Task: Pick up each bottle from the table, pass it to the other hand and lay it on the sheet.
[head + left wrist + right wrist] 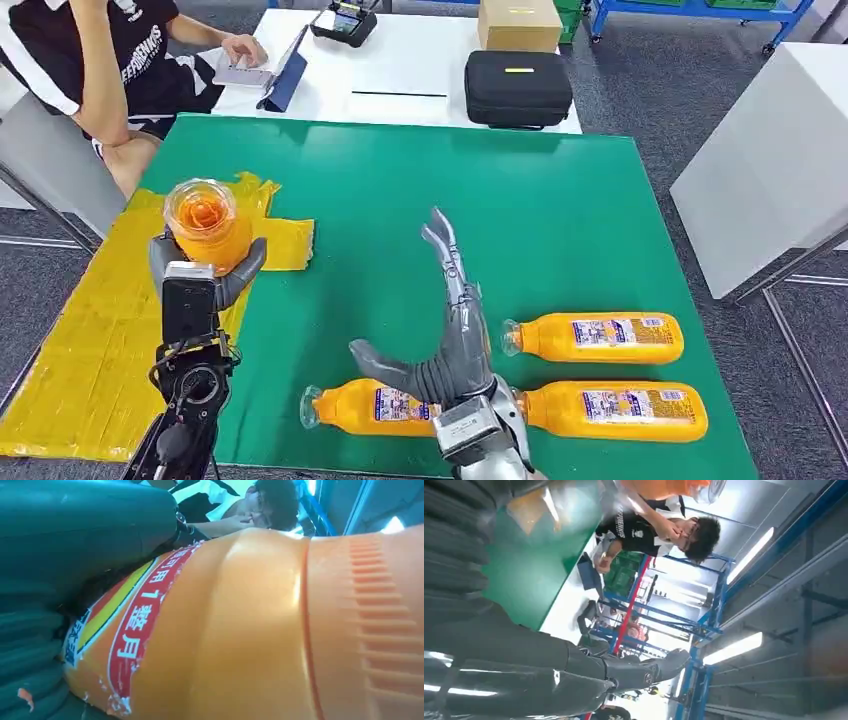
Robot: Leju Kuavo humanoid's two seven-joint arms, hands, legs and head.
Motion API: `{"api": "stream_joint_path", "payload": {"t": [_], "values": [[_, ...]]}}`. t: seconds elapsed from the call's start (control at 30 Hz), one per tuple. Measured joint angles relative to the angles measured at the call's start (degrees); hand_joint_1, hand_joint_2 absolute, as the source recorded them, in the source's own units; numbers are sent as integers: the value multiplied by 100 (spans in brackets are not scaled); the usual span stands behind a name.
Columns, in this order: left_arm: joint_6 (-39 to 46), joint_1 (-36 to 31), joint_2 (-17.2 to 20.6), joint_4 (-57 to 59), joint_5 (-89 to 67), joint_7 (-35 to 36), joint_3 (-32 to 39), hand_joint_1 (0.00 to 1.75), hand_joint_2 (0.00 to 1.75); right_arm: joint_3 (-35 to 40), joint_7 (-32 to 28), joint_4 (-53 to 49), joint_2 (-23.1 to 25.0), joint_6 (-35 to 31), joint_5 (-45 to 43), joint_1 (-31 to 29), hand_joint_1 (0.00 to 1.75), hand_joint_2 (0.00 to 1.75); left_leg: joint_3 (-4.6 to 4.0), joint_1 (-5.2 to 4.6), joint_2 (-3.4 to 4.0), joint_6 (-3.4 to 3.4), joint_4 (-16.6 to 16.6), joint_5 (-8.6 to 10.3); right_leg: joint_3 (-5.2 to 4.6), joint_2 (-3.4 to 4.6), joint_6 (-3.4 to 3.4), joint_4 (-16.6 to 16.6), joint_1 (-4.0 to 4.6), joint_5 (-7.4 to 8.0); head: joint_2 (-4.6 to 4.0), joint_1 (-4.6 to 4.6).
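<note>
Orange bottle gripped upright in left hand above yellow sheet; right hand empty, fingers spread.

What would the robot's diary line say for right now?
left hand: holds bottle over yellow sheet | right hand: open, empty | three bottles on table: waiting

bottles: glossy orange plastic, paper labels | sheet: yellow crinkled | table: matt green | fingers: smooth grey
</note>
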Motion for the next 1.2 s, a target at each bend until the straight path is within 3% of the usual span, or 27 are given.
{"api": "stream_joint_path", "payload": {"t": [0.13,0.27,0.37,0.53,0.63,0.73,0.93,1.2], "values": [[635,-103,11,92,-2830,499,77,175,175,-20,0,-44,-15,-44,-50,3,0,175,0,0,-2,0,0,1,1,-2,0,0,0,0,0,2],[652,-349,169,218,-6926,1877,213,175,175,-24,37,-151,-55,-89,-194,0,0,175,1,-1,2,0,0,1,0,-1,1,0,-1,1,0,2],[652,-814,572,678,-6706,3443,-542,175,175,-28,72,-277,-90,-88,-245,-2,0,175,3,0,1,-2,1,6,2,-2,1,0,0,3,0,0],[652,-1614,1054,1785,-6532,4589,-2039,175,175,-39,83,-479,-107,-85,-243,-5,0,175,5,0,-2,-1,0,11,7,-4,1,5,0,4,0,-4],[652,-1946,1172,2381,-6506,4680,-2737,175,175,-59,83,-553,-112,-85,-240,-5,0,175,5,-3,5,-1,1,11,5,1,3,5,-3,6,0,0],[652,-2137,1222,2868,-6419,4397,-2957,175,175,-66,83,-568,-112,-68,-240,-21,0,175,5,-3,2,-1,1,11,6,0,3,5,-3,6,0,2],[654,-2343,1375,3581,-6080,3364,-2813,175,175,-74,81,-577,-114,-55,-245,-46,0,175,5,1,4,-2,0,11,3,0,2,6,1,5,0,0],[602,-2467,1416,4446,-5835,2798,-2334,175,175,-74,92,-577,-116,0,-278,-68,0,175,4,1,7,-2,0,11,4,2,1,6,0,4,0,4]]}}
